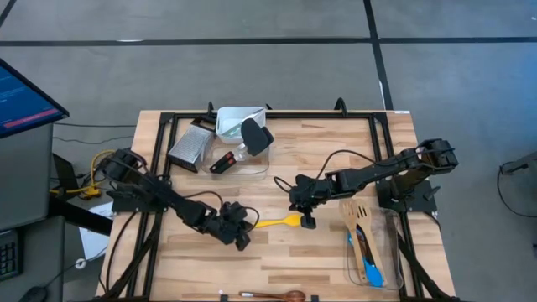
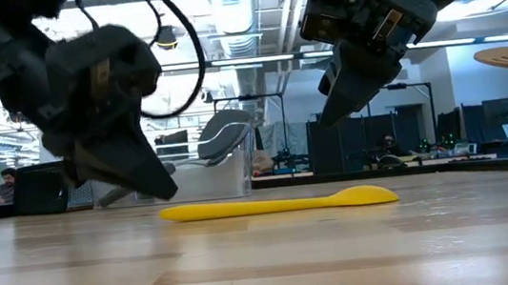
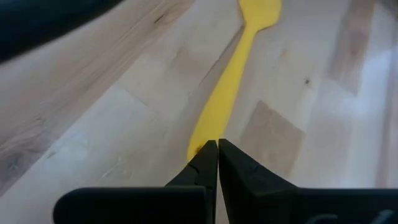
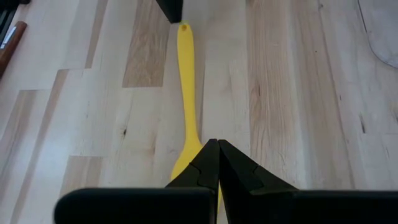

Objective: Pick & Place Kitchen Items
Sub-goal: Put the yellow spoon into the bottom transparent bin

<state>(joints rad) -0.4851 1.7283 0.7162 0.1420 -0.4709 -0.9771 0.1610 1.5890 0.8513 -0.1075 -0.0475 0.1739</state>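
Observation:
A yellow silicone spoon [image 1: 277, 222] lies flat on the wooden table, handle toward the left, bowl toward the right. My left gripper [image 1: 244, 241] is shut and slants down, its tips [image 3: 217, 146] just above the handle's free end [image 3: 200, 144]; in the low view a small gap shows between them. My right gripper [image 1: 308, 221] is shut and hangs well above the spoon's bowl end [image 2: 365, 194], its tips [image 4: 217, 146] pointing down at it. Neither gripper holds anything.
A clear tub [image 1: 226, 113] at the far edge holds a black spatula [image 1: 256, 134]; a metal grater [image 1: 189, 147] lies beside it. A second clear tub [image 1: 393, 252] at the right holds a wooden slotted turner [image 1: 357, 220] and a blue spoon [image 1: 372, 270]. A wooden spoon [image 1: 277, 295] lies at the near edge.

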